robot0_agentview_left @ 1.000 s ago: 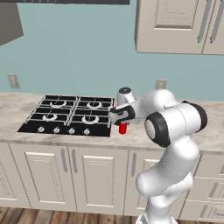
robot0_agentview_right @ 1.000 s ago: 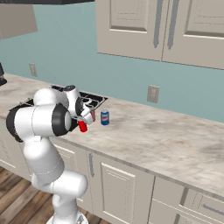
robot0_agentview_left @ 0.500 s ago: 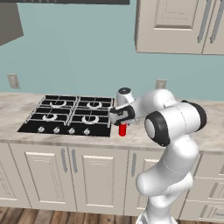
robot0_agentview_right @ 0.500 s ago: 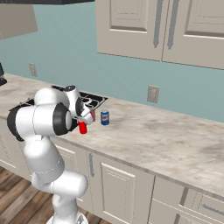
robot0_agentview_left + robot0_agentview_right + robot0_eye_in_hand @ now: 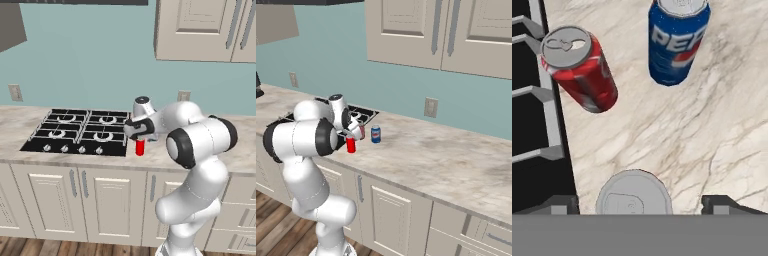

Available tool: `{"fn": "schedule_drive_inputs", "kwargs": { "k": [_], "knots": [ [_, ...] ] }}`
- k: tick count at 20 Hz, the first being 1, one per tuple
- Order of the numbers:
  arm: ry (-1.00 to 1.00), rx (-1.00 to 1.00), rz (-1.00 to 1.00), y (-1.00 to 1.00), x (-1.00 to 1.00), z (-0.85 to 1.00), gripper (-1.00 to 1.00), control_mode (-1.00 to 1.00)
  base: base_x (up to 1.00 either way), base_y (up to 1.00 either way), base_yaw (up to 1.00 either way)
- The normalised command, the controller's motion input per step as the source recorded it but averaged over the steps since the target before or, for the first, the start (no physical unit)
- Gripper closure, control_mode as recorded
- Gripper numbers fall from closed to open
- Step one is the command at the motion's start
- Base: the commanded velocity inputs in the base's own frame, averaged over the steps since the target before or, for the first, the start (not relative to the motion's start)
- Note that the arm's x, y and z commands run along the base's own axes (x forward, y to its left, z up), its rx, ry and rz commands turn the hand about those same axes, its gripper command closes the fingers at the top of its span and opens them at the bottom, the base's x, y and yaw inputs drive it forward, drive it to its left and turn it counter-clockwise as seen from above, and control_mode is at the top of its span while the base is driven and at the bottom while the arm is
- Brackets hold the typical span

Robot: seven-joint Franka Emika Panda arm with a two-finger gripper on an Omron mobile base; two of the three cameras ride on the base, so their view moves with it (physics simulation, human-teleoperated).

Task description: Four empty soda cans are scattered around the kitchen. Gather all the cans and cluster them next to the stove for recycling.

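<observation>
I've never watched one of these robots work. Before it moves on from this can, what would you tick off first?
1. Jaws open, clear of the red can below: ok, the gripper fingertips stand wide on either side.
2. That can upright on the counter: ok.
3. It sits beside the stove: ok.
4. Other cans close by: ok, a second red can and a blue can stand near, none touching.
5. All four cans gathered: not ok, three are here.
6. Clear path to lift away: ok.
</observation>
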Motion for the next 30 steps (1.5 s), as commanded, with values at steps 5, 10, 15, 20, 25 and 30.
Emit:
{"fn": "schedule_drive_inputs", "kwargs": {
  "k": [5, 10, 15, 20, 25, 30],
  "knots": [
    [0.11, 0.05, -0.03, 0.00, -0.08, 0.57, -1.00, -1.00, 0.00, 0.00, 0.00],
    [0.12, 0.04, -0.02, -0.07, -0.40, 0.24, -1.00, -1.00, 0.00, 0.00, 0.00],
    [0.00, 0.04, 0.06, -0.20, -0.72, 0.23, -1.00, -1.00, 0.00, 0.00, 0.00],
    [-0.02, 0.00, 0.17, -0.34, -0.99, 0.00, -1.00, -1.00, 0.00, 0.00, 0.00],
    [-0.02, -0.01, 0.18, -0.21, -0.98, -0.02, -1.00, -1.00, 0.00, 0.00, 0.00],
    [0.07, -0.08, 0.16, 0.00, -0.39, -0.09, -1.00, -1.00, 0.00, 0.00, 0.00]
  ]
}}
